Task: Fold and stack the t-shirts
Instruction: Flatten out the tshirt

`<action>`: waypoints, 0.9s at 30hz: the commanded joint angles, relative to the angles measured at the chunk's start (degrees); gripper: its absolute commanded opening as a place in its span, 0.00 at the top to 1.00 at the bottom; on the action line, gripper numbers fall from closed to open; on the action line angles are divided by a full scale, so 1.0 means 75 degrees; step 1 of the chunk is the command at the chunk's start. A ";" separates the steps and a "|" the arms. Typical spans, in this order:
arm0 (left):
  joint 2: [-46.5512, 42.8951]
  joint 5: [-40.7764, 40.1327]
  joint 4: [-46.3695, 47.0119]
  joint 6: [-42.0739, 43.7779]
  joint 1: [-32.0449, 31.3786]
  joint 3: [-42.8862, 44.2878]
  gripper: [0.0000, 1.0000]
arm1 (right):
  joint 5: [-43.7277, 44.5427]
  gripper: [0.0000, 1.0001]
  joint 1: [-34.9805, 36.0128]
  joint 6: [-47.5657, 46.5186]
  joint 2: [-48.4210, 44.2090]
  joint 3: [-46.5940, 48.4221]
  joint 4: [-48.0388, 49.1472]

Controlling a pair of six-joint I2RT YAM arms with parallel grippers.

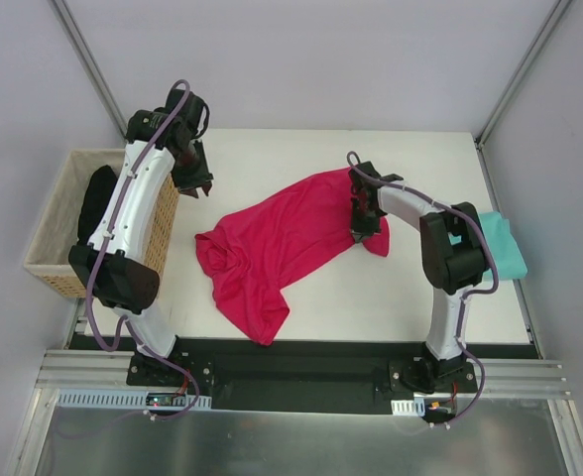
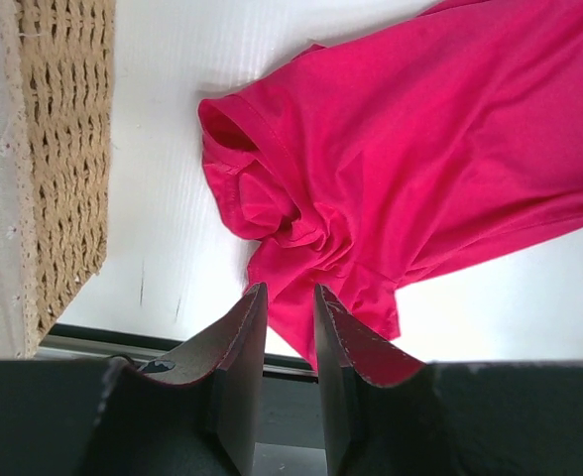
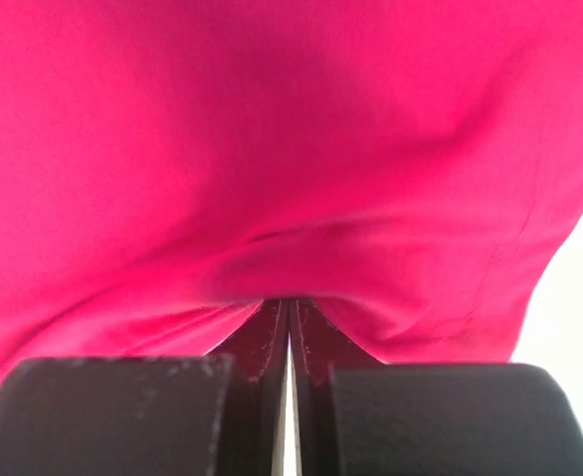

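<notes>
Right pincer: pressed together, with a fold of the crimson-pink t-shirt pinched at its tips. The cloth is seen gathered toward the jaws in the right wrist view.
Left pincer: partly spread, with nothing held between the jaws. It hangs above the far left of the table, just beside the wicker basket, and the shirt's bunched end lies below and ahead of it.
Crimson-pink t-shirt: laid on the middle of the table, unfolded and rumpled. It is drawn in a slant from the right pincer at the far right to a crumpled heap at the near left, and a small corner lies past the grip on the right.
Teal t-shirt: set at the right edge of the table, well apart from the pink one and partly hidden by the right arm. Whether it is folded cannot be told.
Wicker basket: placed off the left edge of the table, with something dark inside that cannot be made out.
Step in hand: the pink shirt is judged to be in the course of being spread flat, with one edge taken and no fold yet made.
Progress: judged early, since nothing is stacked.
Next move: a second hold is called for at the crumpled left end, by the free left pincer, so that the cloth can be pulled taut between both arms and laid smooth.
Care needed: a single layer should be taken, as the bunched end is doubled over on itself.
</notes>
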 commanded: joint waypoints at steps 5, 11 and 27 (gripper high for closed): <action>0.0007 -0.0204 -0.0449 0.0420 0.0375 0.0290 0.75 | -0.0034 0.99 -0.0293 -0.0596 0.1441 0.2056 -0.0535; 0.0054 -0.0181 -0.0426 0.0455 0.0528 0.0173 0.75 | -0.0256 0.99 -0.0304 -0.0936 0.2520 0.3932 -0.1075; 0.0405 0.0275 -0.0297 0.0490 0.0563 0.0208 0.76 | 0.0798 0.57 -0.0539 -0.0972 0.2582 0.4207 -0.1791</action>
